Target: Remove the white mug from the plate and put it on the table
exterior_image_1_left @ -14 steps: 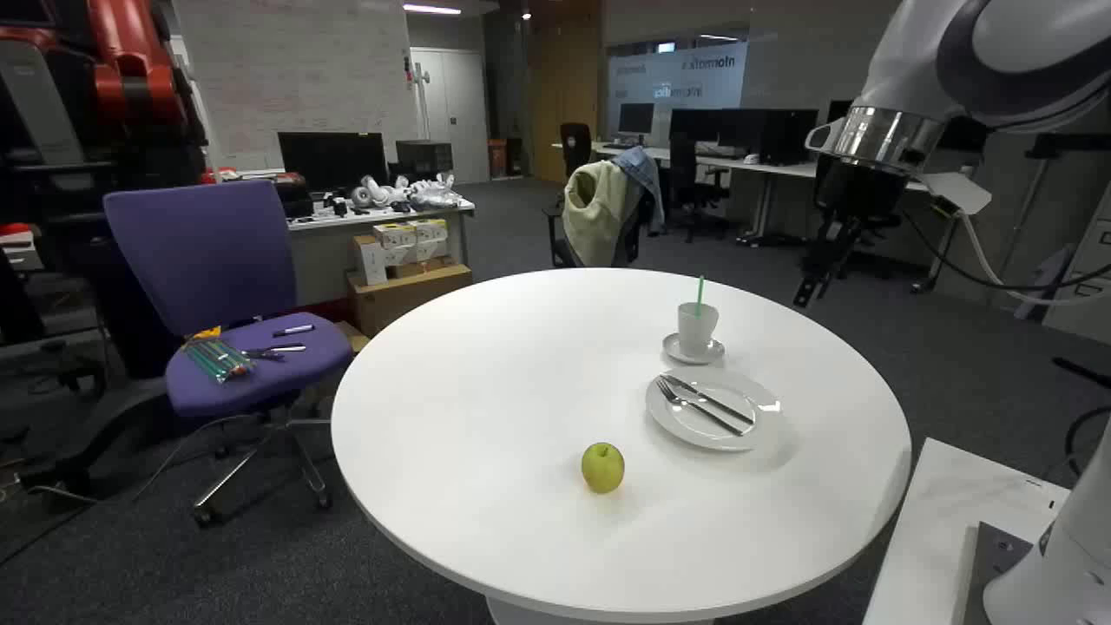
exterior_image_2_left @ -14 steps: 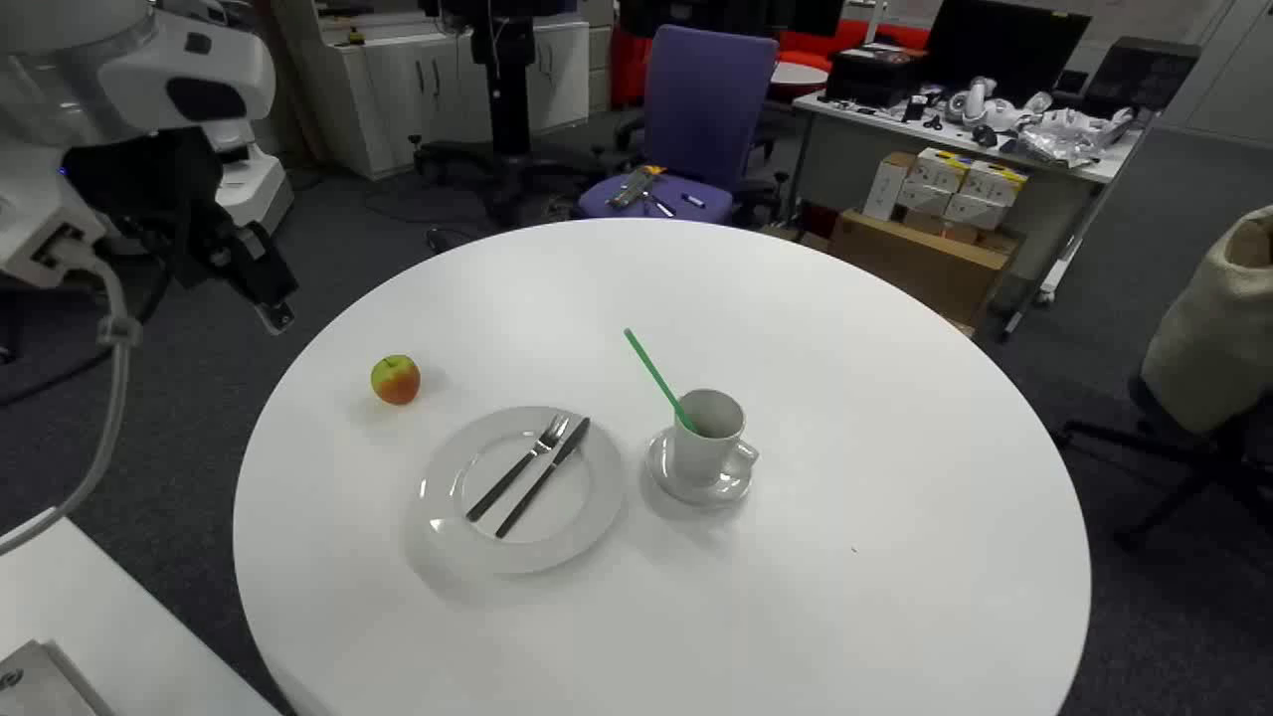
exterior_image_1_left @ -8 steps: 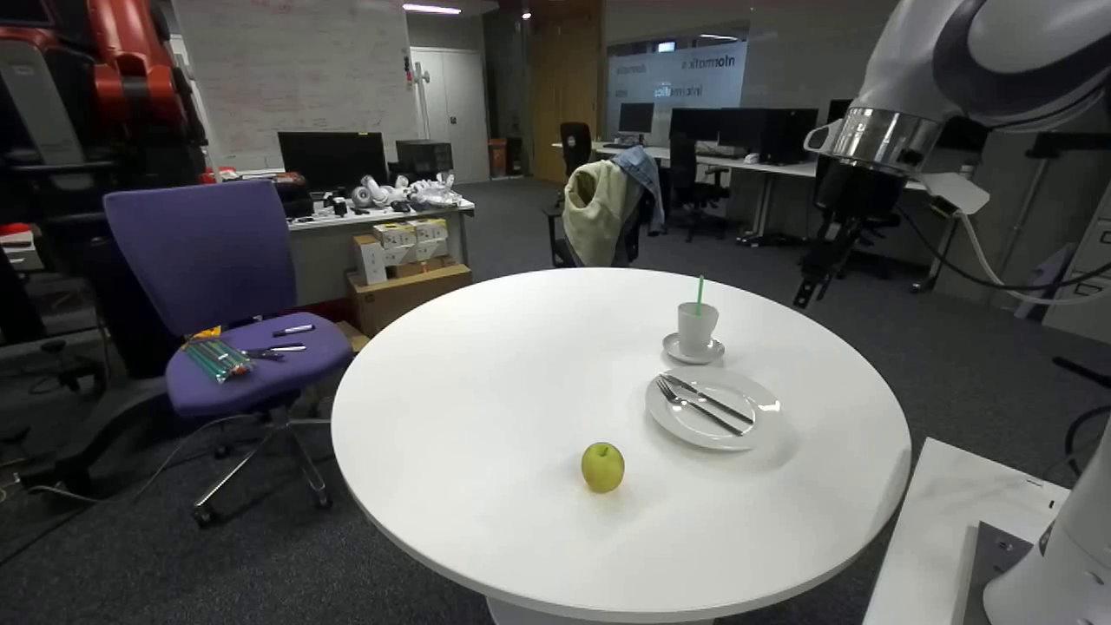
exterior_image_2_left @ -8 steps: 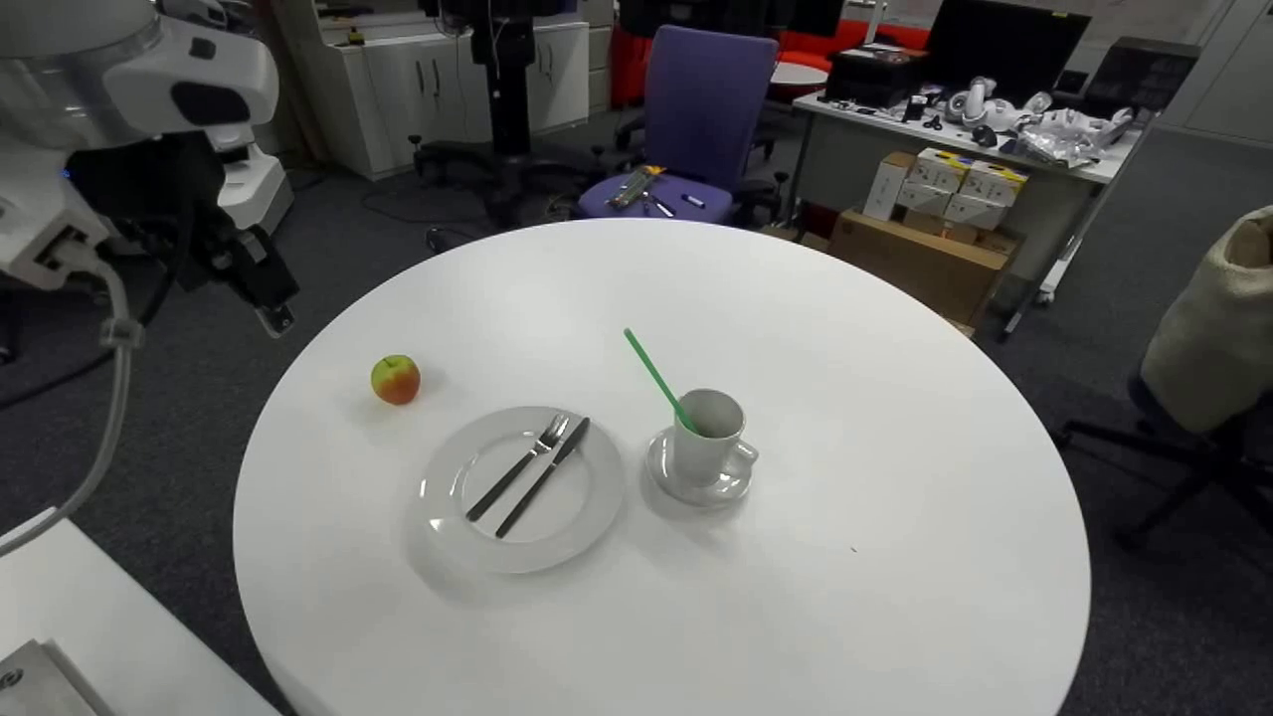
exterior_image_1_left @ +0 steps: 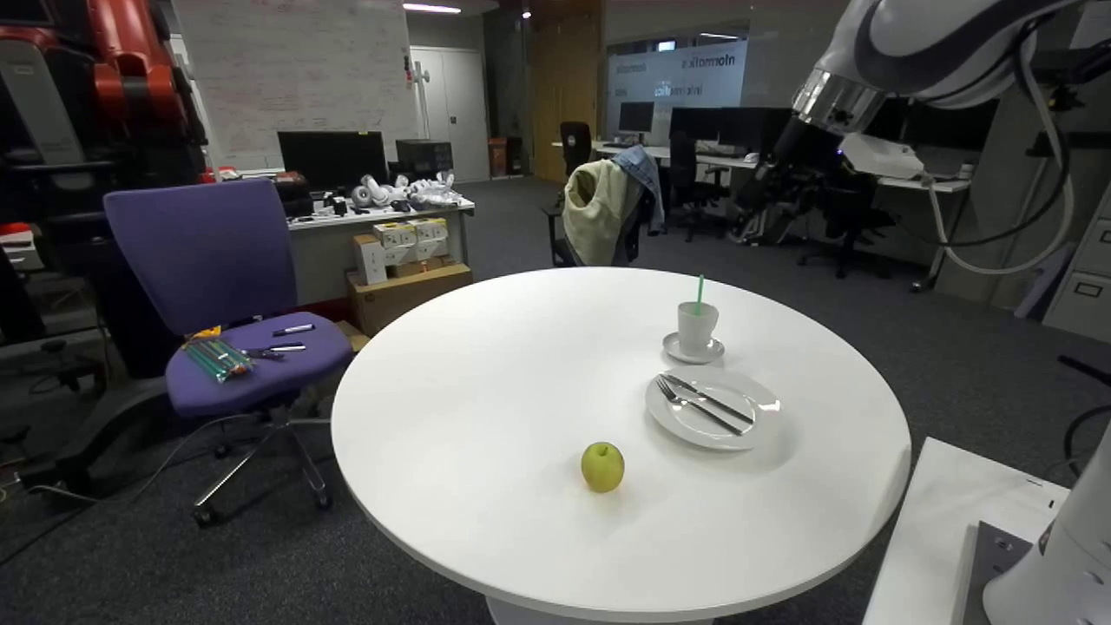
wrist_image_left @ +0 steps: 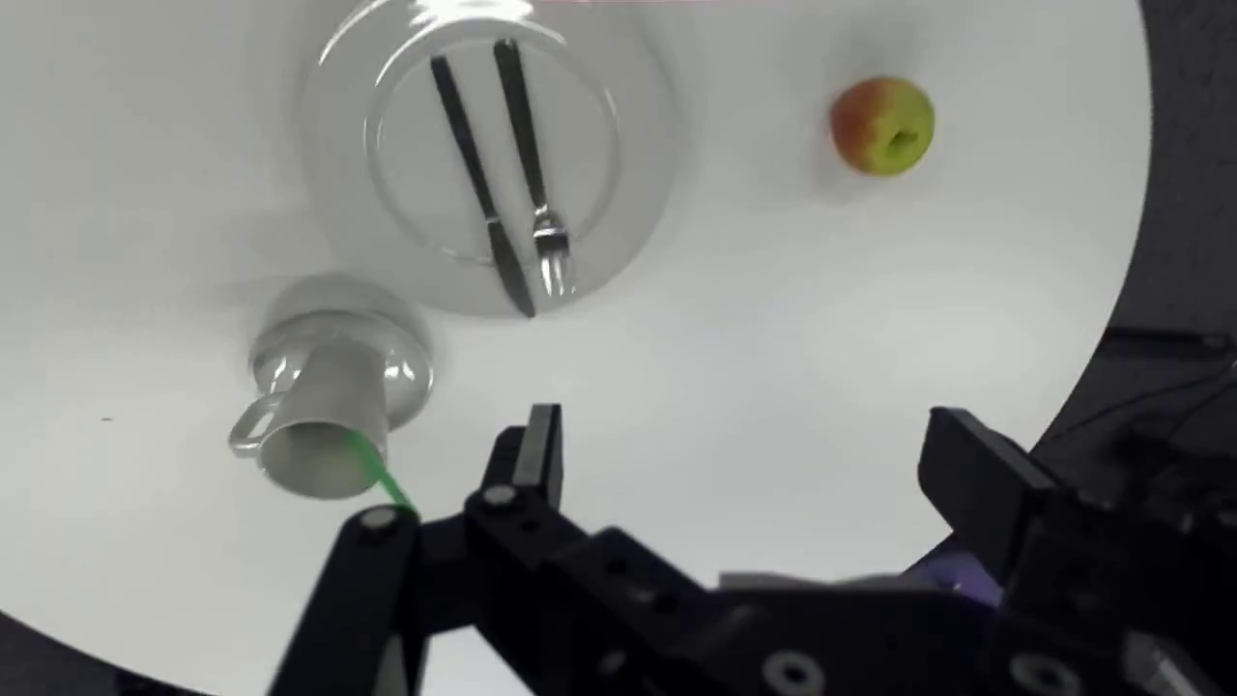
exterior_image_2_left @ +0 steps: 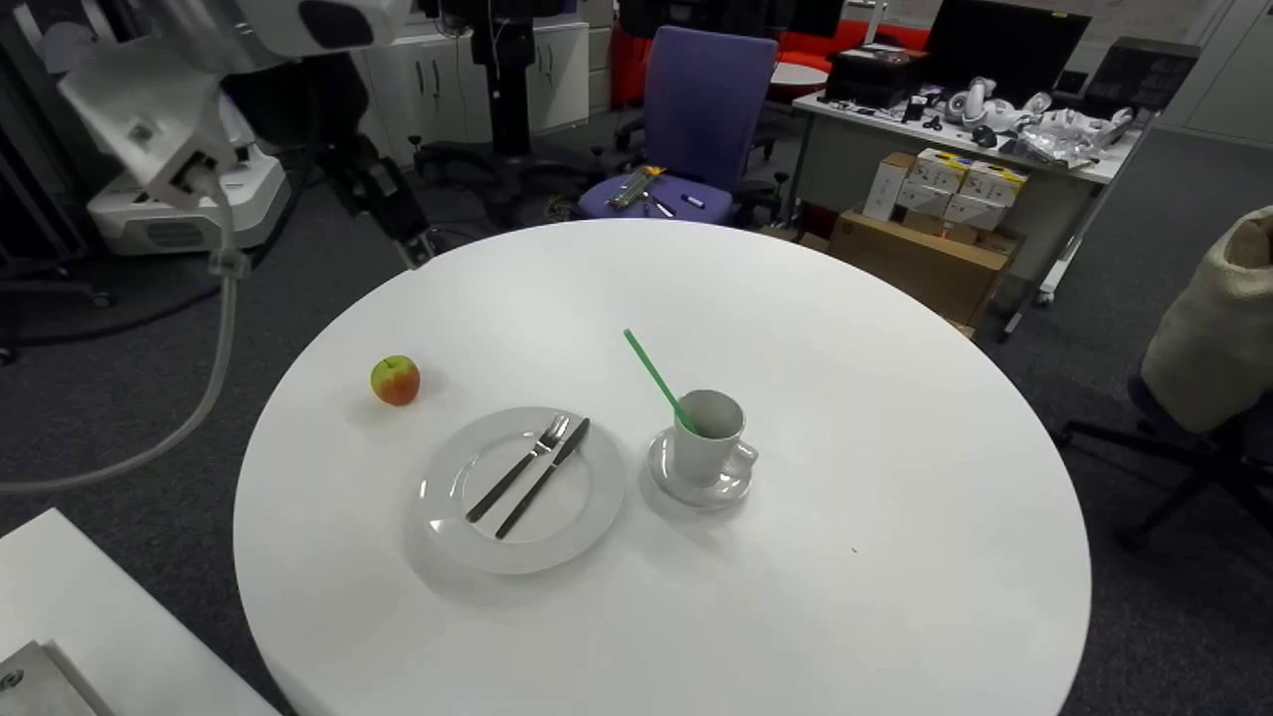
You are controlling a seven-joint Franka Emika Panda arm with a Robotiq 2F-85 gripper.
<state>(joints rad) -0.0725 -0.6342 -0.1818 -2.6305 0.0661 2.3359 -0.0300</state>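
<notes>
The white mug (exterior_image_1_left: 697,330) stands upright on the plate, a small white saucer (exterior_image_1_left: 672,351), in both exterior views, with a green straw (exterior_image_2_left: 654,373) leaning in it. The mug (exterior_image_2_left: 700,459) has its handle pointing away from the large plate. In the wrist view the mug (wrist_image_left: 336,394) and saucer (wrist_image_left: 414,375) lie left of the jaws. My gripper (wrist_image_left: 742,416) is open, with nothing between its fingers. In the exterior views the gripper (exterior_image_1_left: 745,227) (exterior_image_2_left: 418,253) hangs above the edge of the round white table (exterior_image_2_left: 875,597), well apart from the mug.
A larger white plate (exterior_image_2_left: 448,542) with a fork (exterior_image_2_left: 517,467) and knife (exterior_image_2_left: 542,479) lies close beside the saucer. A green and red apple (exterior_image_2_left: 396,380) sits on the table beyond that plate. A purple chair (exterior_image_1_left: 208,252) stands beyond the table's edge.
The arm was nearly still at first, then the gripper moved up and left in one exterior picture and up and right in the other. Mug, saucer, plate and apple have not moved.
</notes>
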